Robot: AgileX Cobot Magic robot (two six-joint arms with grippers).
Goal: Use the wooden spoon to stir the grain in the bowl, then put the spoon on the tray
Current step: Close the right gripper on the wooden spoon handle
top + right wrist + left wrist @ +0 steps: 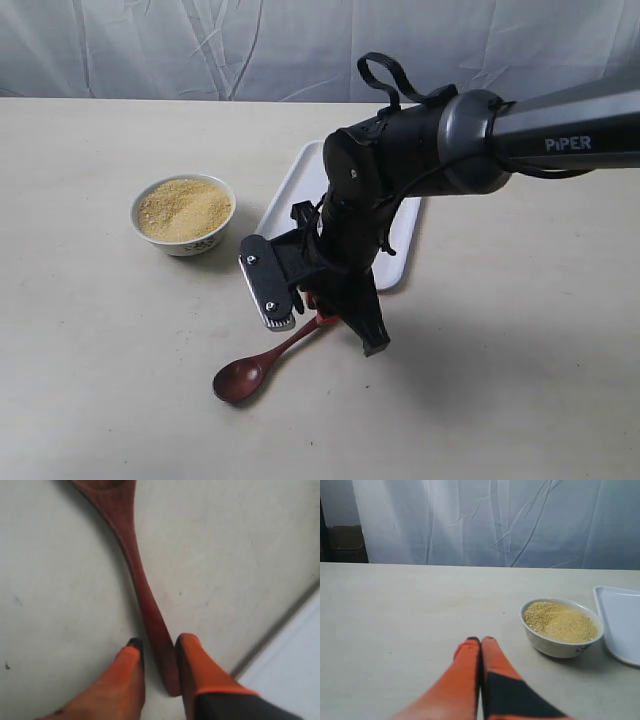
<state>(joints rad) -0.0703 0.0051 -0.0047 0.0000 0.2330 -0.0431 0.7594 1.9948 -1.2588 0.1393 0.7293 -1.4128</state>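
Note:
The dark reddish wooden spoon (240, 379) lies flat on the table in front of the tray (297, 183), its handle pointing back toward the tray. My right gripper (318, 318) is above the handle's end. In the right wrist view the right gripper (160, 641) straddles the spoon (134, 562): its fingers are still above the handle, a small gap apart, so the gripper is open. The white bowl (190, 245) of yellow grain (185, 208) stands left of the tray. My left gripper (480, 640) is shut and empty, with the bowl (555, 647) ahead of it to one side.
The right arm (480, 140) reaches in over the tray from the right, hiding much of it. A wrinkled white cloth (200, 45) hangs behind the table. The tray's corner (295, 670) lies close beside the right fingers.

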